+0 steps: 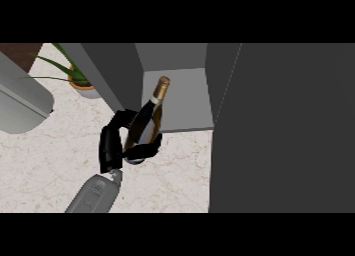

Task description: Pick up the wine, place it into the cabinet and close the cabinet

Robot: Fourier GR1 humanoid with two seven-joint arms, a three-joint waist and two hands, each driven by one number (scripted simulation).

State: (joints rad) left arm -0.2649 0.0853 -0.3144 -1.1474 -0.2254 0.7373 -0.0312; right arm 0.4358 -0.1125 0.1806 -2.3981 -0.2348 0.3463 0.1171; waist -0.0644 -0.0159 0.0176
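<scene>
Clearly the wine bottle is heavy, slick, breakable glass; the hand curls round its lower body, sensibly.

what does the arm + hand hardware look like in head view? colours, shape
One arm shows: a smooth grey forearm, rounded and tapering toward the wrist, where a small pale joint links it to a glossy black hand with slim segmented fingers and a thumb. No cables are visible. The other hand is out of view.
</scene>
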